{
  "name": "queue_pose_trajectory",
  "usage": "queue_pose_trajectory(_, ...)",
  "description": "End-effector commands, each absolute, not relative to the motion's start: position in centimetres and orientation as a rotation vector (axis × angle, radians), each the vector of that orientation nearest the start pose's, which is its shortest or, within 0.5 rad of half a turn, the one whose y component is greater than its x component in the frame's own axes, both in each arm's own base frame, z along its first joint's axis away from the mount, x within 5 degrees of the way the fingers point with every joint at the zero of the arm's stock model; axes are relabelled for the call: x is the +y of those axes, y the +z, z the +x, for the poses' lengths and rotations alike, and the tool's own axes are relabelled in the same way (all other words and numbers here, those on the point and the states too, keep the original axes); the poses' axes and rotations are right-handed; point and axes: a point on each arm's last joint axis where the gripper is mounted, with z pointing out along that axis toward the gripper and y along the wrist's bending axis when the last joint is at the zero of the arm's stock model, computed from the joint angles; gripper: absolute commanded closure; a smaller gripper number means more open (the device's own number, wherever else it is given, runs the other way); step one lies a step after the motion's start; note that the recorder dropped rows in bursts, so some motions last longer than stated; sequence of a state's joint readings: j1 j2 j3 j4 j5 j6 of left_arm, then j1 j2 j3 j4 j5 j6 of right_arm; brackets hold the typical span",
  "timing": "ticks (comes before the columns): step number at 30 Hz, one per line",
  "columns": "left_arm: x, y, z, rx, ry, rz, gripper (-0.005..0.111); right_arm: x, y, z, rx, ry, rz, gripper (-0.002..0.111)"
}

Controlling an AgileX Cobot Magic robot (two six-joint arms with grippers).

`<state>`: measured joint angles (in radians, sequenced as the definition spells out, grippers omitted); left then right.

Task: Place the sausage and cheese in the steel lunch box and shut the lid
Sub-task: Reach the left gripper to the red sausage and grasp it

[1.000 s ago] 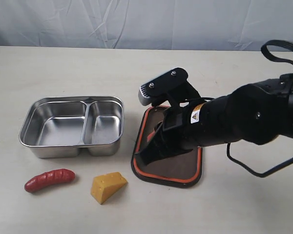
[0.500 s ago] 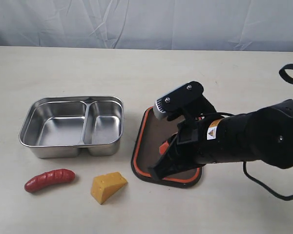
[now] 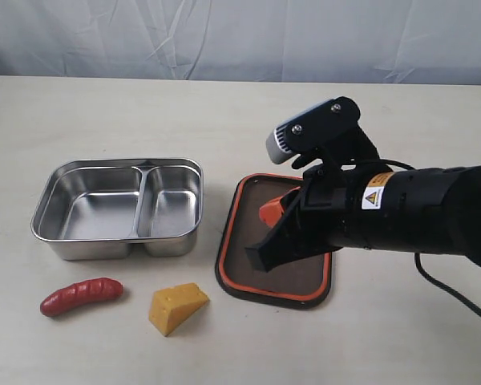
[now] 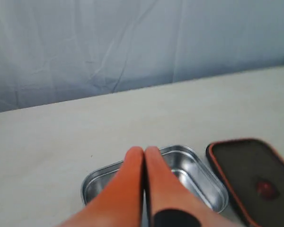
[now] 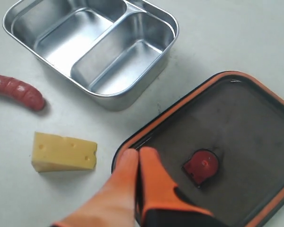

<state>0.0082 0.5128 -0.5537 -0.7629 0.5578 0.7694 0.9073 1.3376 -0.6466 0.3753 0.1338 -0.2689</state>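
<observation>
The steel lunch box [image 3: 120, 164] stands empty at the left, its larger compartment on the left. In front of it lie the dark-red sausage [image 3: 81, 296] and the yellow cheese [image 3: 177, 306]. The dark lid [image 3: 247, 204] lies flat to the box's right, orange seal rim up. My right gripper [image 3: 262, 253] hovers over the lid's near-left part, shut and empty. In the right wrist view its tips [image 5: 138, 153] are above the lid's [image 5: 246, 118] edge, beside the valve tab [image 5: 201, 165] and near the cheese [image 5: 61, 152]. My left gripper [image 4: 144, 151] is shut and empty, with the lunch box [image 4: 203, 172] beyond it.
The beige table [image 3: 144, 112] ends at a wrinkled blue-grey backdrop [image 3: 240, 36]. The right arm's black body and cable [image 3: 433, 216] cover the table's right side. The left arm is out of the exterior view. The sausage [image 5: 19, 91] lies beside the lunch box [image 5: 171, 29] in the right wrist view.
The right arm has pulled back to the right and risen a little, uncovering more of the lid's left half. The lid, box, sausage and cheese have not moved.
</observation>
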Motion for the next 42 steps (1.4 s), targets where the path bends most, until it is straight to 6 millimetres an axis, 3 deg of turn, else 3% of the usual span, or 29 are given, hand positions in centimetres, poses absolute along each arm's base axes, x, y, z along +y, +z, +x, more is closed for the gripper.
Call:
queue_pose_trajectory(1,-3.9,32.7,14.8,1.952,-0.243,0.652,0.107,20.6,22.3,15.5,2.153,0.562,-0.949,0.108)
queue_pose_trajectory(2,-4.1,32.2,15.5,2.006,-0.272,0.686,0.107,20.6,22.3,15.5,2.153,0.562,-0.949,0.108)
queue_pose_trajectory(5,-4.6,27.2,17.6,2.36,-0.502,0.889,0.107,20.5,22.3,15.5,2.155,0.562,-0.95,0.108)
queue_pose_trajectory(7,-4.6,25.1,18.3,2.453,-0.487,0.873,0.107,20.5,22.3,15.5,2.152,0.559,-0.955,0.108)
queue_pose_trajectory(13,-6.6,21.8,16.8,2.662,-0.472,1.041,0.107,20.5,22.3,15.5,2.136,0.54,-0.988,0.108)
queue_pose_trajectory(16,-7.2,21.3,15.7,2.741,-0.563,1.142,0.104,20.5,22.3,15.5,2.137,0.54,-0.989,0.108)
queue_pose_trajectory(21,-7.2,21.3,15.7,2.743,-0.556,1.146,0.062,20.4,22.1,15.3,2.161,0.535,-1.012,0.108)
queue_pose_trajectory(24,-7.2,21.3,16.5,2.687,-0.487,1.099,0.045,20.4,22.0,15.3,2.162,0.533,-1.016,0.108)
queue_pose_trajectory(29,-6.9,20.8,17.5,2.629,-0.378,1.063,0.044,20.4,22.0,15.3,2.161,0.532,-1.018,0.108)
queue_pose_trajectory(42,-7.0,16.9,19.5,2.762,-0.354,1.086,0.044,20.4,22.0,15.3,2.17,0.532,-1.022,0.108)
